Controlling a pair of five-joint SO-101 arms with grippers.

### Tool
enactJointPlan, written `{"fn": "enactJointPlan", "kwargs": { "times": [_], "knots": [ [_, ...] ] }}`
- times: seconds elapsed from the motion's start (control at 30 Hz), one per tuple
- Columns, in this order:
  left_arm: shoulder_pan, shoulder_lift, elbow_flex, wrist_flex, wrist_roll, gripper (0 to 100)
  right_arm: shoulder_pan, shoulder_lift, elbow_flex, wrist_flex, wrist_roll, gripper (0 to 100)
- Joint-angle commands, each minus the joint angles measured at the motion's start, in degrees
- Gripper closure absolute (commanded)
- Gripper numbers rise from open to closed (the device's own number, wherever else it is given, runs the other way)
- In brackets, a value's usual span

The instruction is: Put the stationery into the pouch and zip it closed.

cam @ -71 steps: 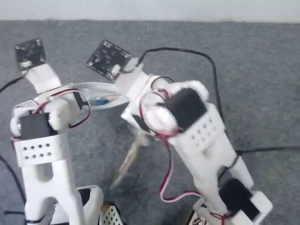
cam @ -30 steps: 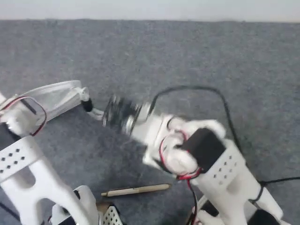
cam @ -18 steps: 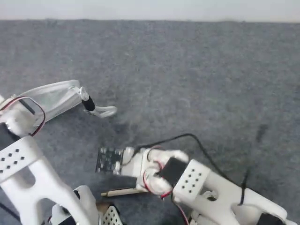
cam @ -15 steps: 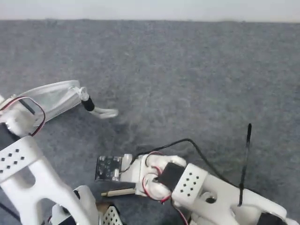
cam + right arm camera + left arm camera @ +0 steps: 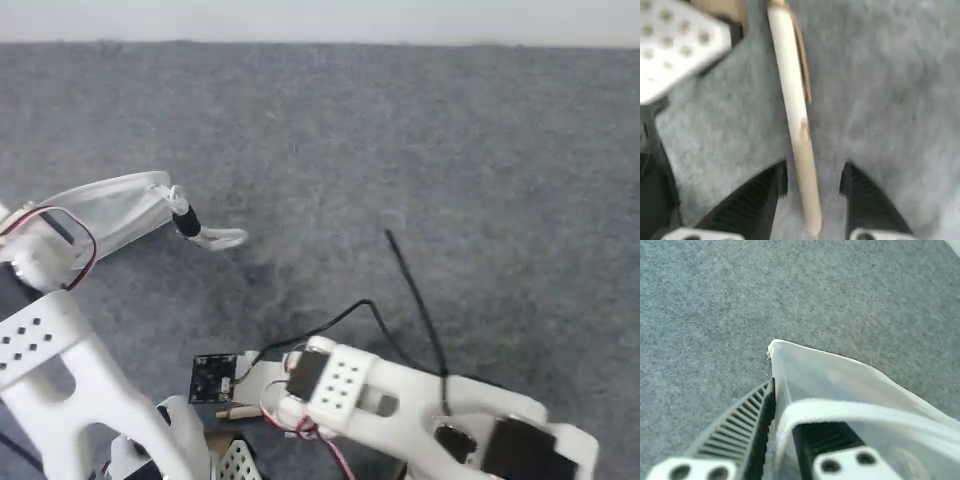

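A clear pouch (image 5: 110,210) hangs at the left, its black zipper pull (image 5: 186,223) and a small strap toward the middle. My left gripper (image 5: 782,440) is shut on the rim of the pouch (image 5: 850,390), with one ribbed finger on each side of it. A cream pen (image 5: 792,115) lies on the grey carpet by the front edge. Its tip (image 5: 228,411) pokes out from under the right arm. My right gripper (image 5: 812,200) is low over the pen and open, its black fingers (image 5: 760,200) either side of the barrel without closing on it.
A black cable (image 5: 410,295) loops over the carpet above the right arm. The left arm's white perforated base (image 5: 680,40) stands close beside the pen. Bare grey carpet stretches across the middle and back.
The right arm has swung away from the pouch and dropped low toward the front edge, over the pen lying on the carpet. The left arm moved the pouch left, then held still.
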State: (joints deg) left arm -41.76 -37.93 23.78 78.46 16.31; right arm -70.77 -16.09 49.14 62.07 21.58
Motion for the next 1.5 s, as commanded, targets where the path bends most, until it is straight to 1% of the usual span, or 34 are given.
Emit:
{"fn": "enactJointPlan", "kwargs": {
  "times": [0.0, 0.1, 0.27, 0.37, 0.6, 0.67, 0.77, 0.87, 1.1, 1.47],
  "knots": [
    [-0.5, -0.2, -2.8, -2.0, 1.1, 99, -0.5, 5.4, -6.5, 1.4, -0.5, 83.1],
    [-0.5, -0.2, -2.8, -2.0, 1.1, 99, -0.4, 9.6, -9.4, 2.1, -0.4, 83.2],
    [-0.5, -0.2, -2.8, -2.0, 1.1, 99, 3.3, 14.5, -12.7, 1.7, -0.4, 83.3],
    [-0.5, -0.2, -2.8, -1.9, 1.1, 99, 4.4, 15.2, -12.9, 1.9, -0.4, 83.3],
    [-0.6, -0.2, -2.8, -1.9, 1.1, 99, 4.5, 15.4, -12.7, 1.9, -0.4, 83.6],
    [-0.6, -0.2, -2.8, -1.8, 1.0, 99, 4.6, 15.6, -12.7, 1.5, -0.4, 88.3],
    [-0.6, -0.2, -2.7, -1.8, 1.0, 99, 5.7, 15.5, -12.9, 0.7, -0.4, 99.4],
    [-0.6, -0.2, -2.7, -1.8, 1.0, 99, 8.9, 15.0, -12.8, 0.8, -0.4, 98.8],
    [-0.6, -0.2, -2.7, -1.8, 1.0, 99, 16.8, 15.0, -17.4, 7.0, -0.4, 99.2],
    [-0.6, -0.2, -2.7, -1.8, 1.0, 99, 31.1, 15.0, -22.6, 7.3, -0.9, 99.2]
  ]
}}
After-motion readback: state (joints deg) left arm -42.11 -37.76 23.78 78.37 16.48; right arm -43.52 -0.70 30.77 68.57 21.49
